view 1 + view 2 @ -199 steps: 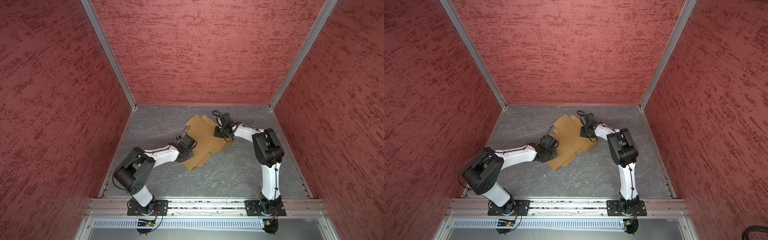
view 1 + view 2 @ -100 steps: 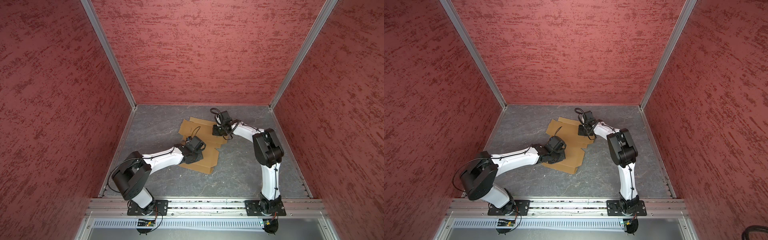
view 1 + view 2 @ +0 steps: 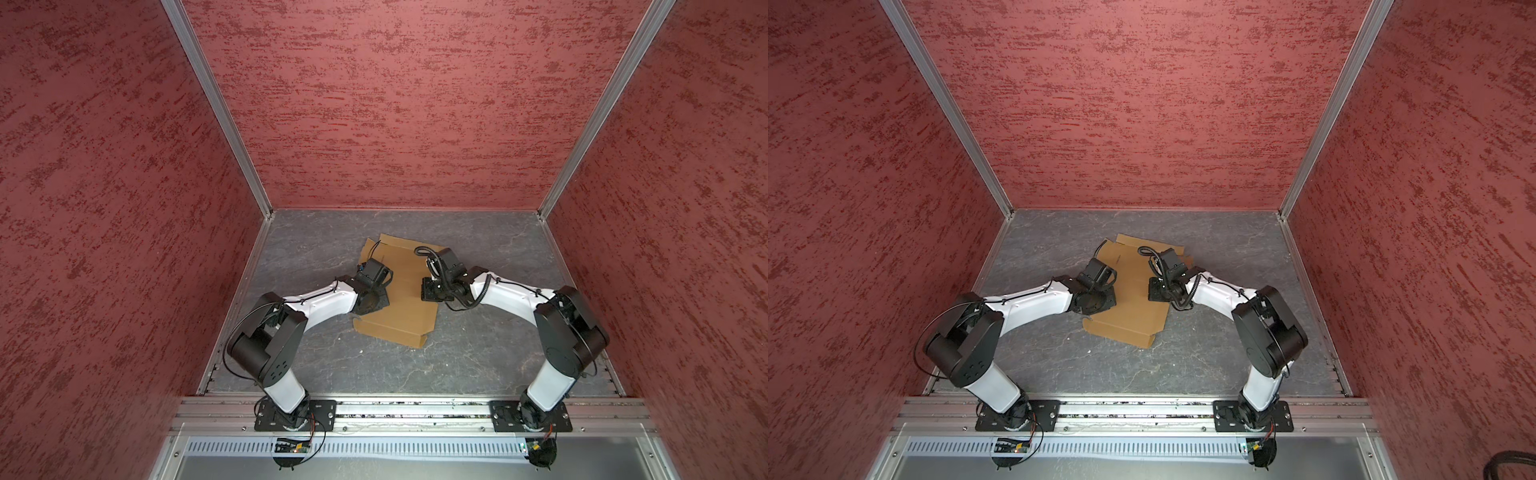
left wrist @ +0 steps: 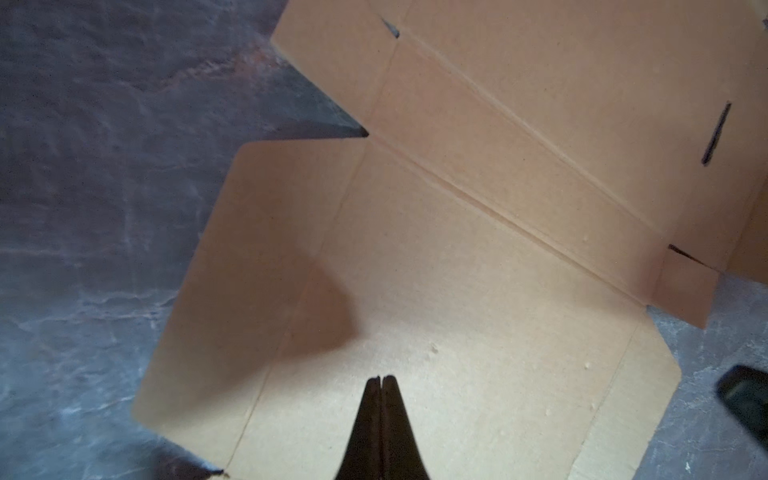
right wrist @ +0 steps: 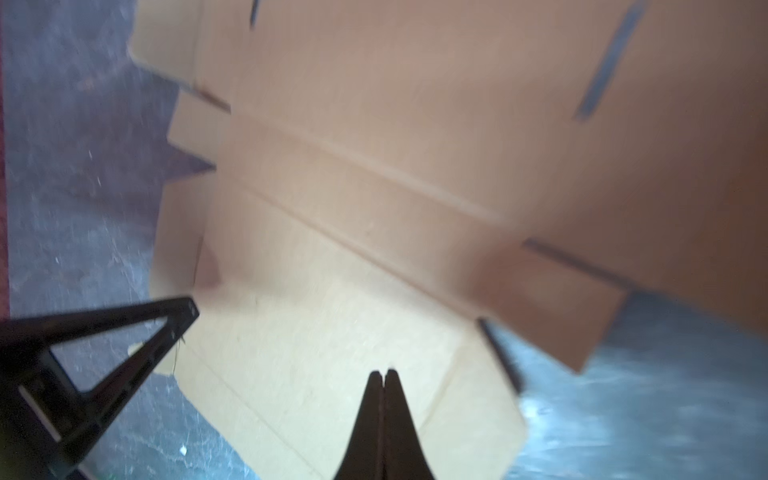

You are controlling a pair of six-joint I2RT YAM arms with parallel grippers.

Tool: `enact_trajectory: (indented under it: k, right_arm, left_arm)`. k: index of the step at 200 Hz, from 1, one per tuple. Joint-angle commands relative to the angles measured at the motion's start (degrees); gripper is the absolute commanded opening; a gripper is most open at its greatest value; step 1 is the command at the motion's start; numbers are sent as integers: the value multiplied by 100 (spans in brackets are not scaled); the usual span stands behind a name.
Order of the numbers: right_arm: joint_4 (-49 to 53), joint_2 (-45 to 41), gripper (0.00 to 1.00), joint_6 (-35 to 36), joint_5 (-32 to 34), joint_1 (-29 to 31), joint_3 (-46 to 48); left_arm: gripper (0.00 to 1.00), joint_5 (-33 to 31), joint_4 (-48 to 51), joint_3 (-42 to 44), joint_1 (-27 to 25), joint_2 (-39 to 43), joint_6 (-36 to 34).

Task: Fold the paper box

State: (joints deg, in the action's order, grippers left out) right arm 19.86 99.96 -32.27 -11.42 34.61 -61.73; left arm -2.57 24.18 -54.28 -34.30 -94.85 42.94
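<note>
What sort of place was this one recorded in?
Likely a purpose-built robot test cell: red textured wall panels, two white-and-black robot arms bolted to a metal rail, a tan cardboard box sheet on grey marbled floor.

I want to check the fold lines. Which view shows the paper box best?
The left wrist view: the paper box fills it in sharp focus, with creases, slots and flaps plain. The right wrist view shows it close too, but blurred. In both top views it is small, its creases hardly visible.
</note>
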Motion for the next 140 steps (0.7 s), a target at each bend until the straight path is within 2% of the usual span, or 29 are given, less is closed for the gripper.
enact_trajectory:
  k: [1,54,97,140]
  right_arm:
    - [-487,160,0,-432,-103,105,146]
    - [-459,735,0,-233,-44,48,17]
    - [-396,1164,0,-98,-64,-272,-150]
    - [-315,1202,0,203,-225,-366,-344]
  left_arm:
    - [0,-16,-221,133,3,-91,38]
    - [0,-209,-240,446,-423,-173,633]
    - [0,-306,-266,650,-911,-200,1216]
    - [0,-378,-125,687,-1141,-73,1500]
